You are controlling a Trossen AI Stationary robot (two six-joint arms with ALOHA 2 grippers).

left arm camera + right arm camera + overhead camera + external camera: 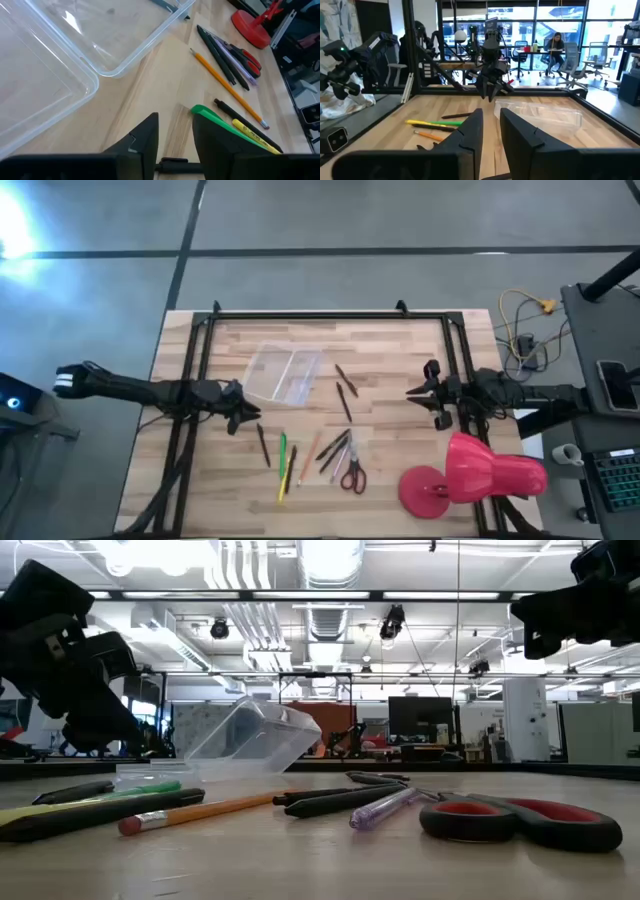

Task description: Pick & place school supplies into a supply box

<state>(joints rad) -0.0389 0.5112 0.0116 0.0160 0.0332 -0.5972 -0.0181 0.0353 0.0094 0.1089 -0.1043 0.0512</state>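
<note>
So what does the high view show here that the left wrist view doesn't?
Only the high view shows both arms: the left gripper beside the supply box, the right gripper waiting near the table's right side, and two dark pens lying right of the box. Only the left wrist view shows the left gripper's narrow finger gap up close, just short of the green pen, and the orange pencil's eraser end. Both show the clear box, the red-handled scissors, the yellow pen and the red lamp's base.
</note>
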